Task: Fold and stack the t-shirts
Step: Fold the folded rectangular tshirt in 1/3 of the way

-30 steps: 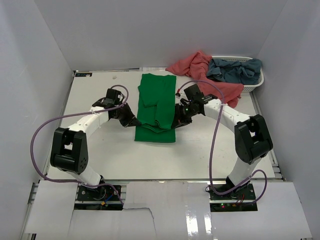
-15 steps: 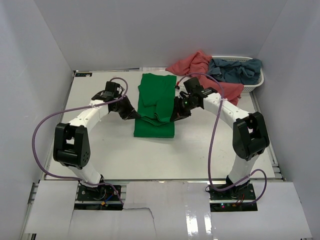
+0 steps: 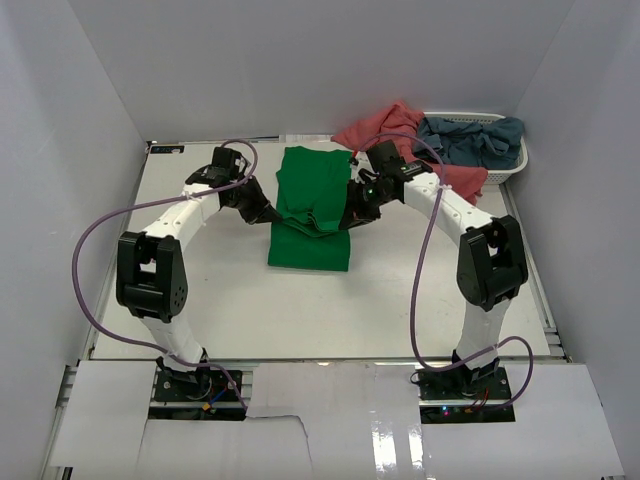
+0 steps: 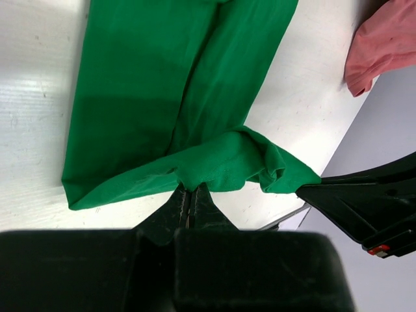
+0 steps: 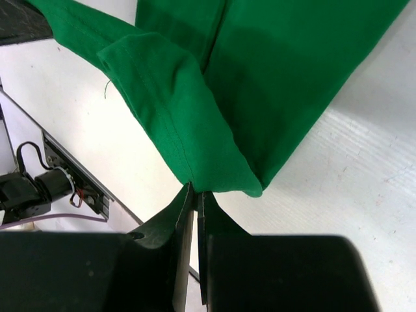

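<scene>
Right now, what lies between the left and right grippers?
The green t-shirt. The top view shows its folded-over part spanning from the left gripper to the right gripper, each shut on an edge of it.

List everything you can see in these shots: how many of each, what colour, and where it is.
green t-shirt: one, bright green, middle of the table, partly folded
salmon-pink t-shirt: one, salmon-pink, far right, heaped against the basket
grey-blue t-shirt: one, dusty grey-blue, in the basket
basket: one, white, far right corner
table: one, white, under everything
cables: two, purple, one looping off each arm
left gripper: one, black, shut on the green t-shirt's left edge
right gripper: one, black, shut on its right edge
</scene>
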Controlling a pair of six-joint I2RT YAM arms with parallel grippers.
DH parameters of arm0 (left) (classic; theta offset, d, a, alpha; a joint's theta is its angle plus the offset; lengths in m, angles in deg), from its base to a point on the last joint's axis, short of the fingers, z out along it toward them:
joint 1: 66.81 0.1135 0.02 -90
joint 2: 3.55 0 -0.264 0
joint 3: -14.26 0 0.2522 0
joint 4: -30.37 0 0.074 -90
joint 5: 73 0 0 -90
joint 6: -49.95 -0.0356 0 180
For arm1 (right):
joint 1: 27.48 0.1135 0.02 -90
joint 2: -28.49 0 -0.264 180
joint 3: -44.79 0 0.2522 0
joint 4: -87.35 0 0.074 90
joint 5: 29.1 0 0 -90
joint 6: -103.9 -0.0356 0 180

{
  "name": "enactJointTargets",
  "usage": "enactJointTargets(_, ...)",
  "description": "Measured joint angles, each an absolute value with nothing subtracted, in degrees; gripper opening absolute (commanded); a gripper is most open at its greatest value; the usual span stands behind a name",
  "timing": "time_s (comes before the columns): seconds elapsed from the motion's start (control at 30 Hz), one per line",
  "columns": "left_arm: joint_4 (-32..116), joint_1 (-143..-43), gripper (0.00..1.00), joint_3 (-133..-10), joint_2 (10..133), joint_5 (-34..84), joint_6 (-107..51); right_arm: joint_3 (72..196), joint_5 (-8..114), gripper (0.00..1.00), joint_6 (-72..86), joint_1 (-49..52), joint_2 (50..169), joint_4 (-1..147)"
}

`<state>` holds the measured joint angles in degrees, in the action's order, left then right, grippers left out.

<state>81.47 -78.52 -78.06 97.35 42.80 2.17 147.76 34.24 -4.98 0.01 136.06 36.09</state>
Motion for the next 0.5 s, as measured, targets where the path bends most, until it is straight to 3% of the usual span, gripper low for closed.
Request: enactJointTargets(0.5, 83.8, -76.6, 0.00, -87.9, 104.6, 42.7, 0.6, 158.9, 34.2, 0.08, -3.6, -1.9, 143.3, 32.9)
